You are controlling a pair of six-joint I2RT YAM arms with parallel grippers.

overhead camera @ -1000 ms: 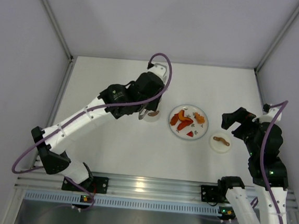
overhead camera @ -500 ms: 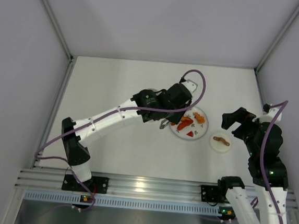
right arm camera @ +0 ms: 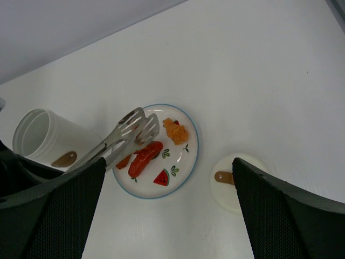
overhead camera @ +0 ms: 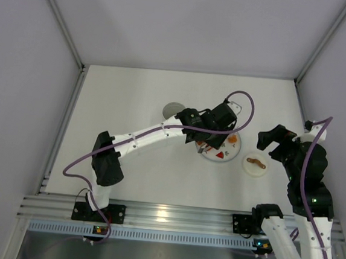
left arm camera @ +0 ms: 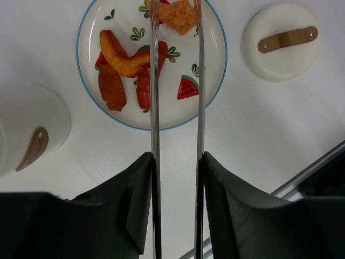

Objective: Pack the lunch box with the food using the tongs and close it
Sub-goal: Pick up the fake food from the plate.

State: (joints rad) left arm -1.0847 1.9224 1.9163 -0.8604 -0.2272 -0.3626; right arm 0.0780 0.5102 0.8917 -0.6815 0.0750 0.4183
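Observation:
My left gripper (left arm camera: 177,159) is shut on the handles of metal tongs (left arm camera: 154,97) and hangs over the printed plate (overhead camera: 230,154). The tong arms stand apart with nothing between them. Their tips (right arm camera: 141,125) hover above a red sausage (right arm camera: 143,159), just left of an orange crumbed piece (right arm camera: 176,131). More of the food, orange-brown pieces (left arm camera: 119,53), lies on the plate. The lunch box (overhead camera: 173,110), a white cup with a brown mark (left arm camera: 32,148), stands uncovered left of the plate. My right gripper (right arm camera: 168,162) is open and empty, up beside the lid.
The white round lid (overhead camera: 255,164) with a brown handle (left arm camera: 287,39) lies on the table right of the plate. The metal rail (overhead camera: 165,215) runs along the near edge, and grey walls close in the back and both sides.
My left arm swung right, carrying the tongs from over the lunch box to over the plate, and the tong arms spread a little. The right arm has not moved.

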